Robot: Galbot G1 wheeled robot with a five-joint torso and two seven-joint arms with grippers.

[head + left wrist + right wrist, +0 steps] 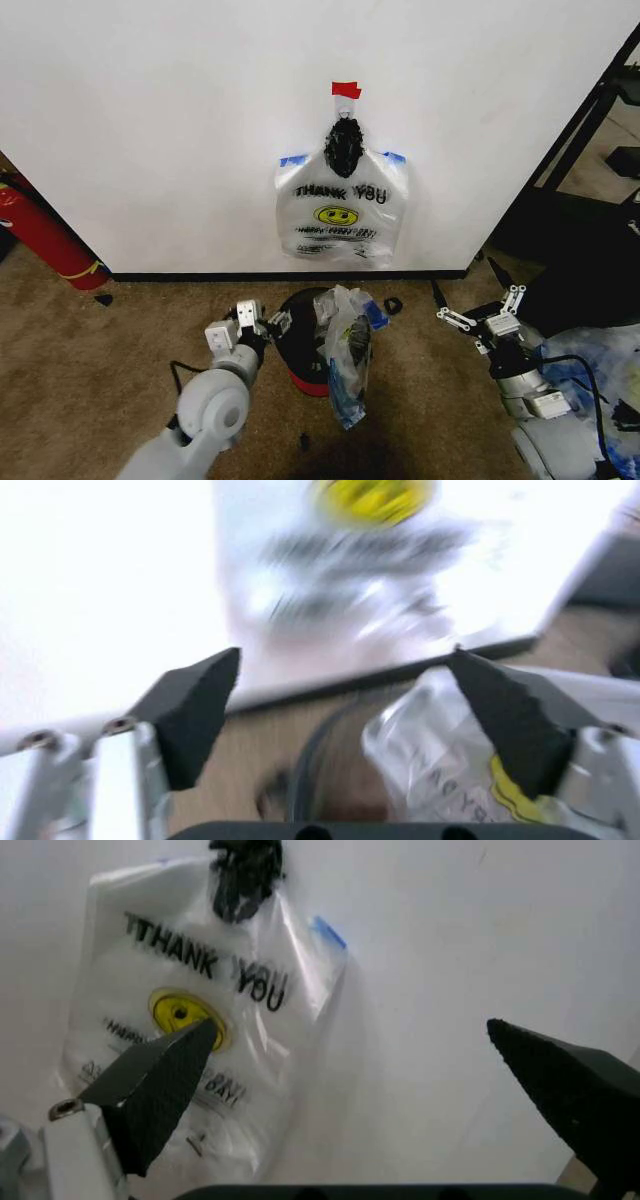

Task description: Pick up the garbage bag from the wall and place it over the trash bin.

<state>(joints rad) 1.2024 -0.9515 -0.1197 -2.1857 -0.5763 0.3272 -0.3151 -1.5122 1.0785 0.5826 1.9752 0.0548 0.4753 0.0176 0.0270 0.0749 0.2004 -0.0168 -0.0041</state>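
The garbage bag (346,352), clear crinkly plastic with blue patches, hangs crumpled over the right side of the trash bin (303,345), a small round black bin with a red base on the carpet in front of the wall (150,120). My left gripper (262,318) is just left of the bin, open, touching nothing. In the left wrist view the garbage bag (430,742) lies past the open left gripper (345,656), close to one finger. My right gripper (485,305) is open to the right of the bin, apart from it. In its wrist view the right gripper (350,1024) faces the wall.
A white "THANK YOU" smiley bag (340,205) hangs on the wall under red tape (345,90) and a black bundle (343,145). A red fire extinguisher (40,235) leans at far left. A heap of plastic bags (600,375) and black shelving (600,150) stand at right.
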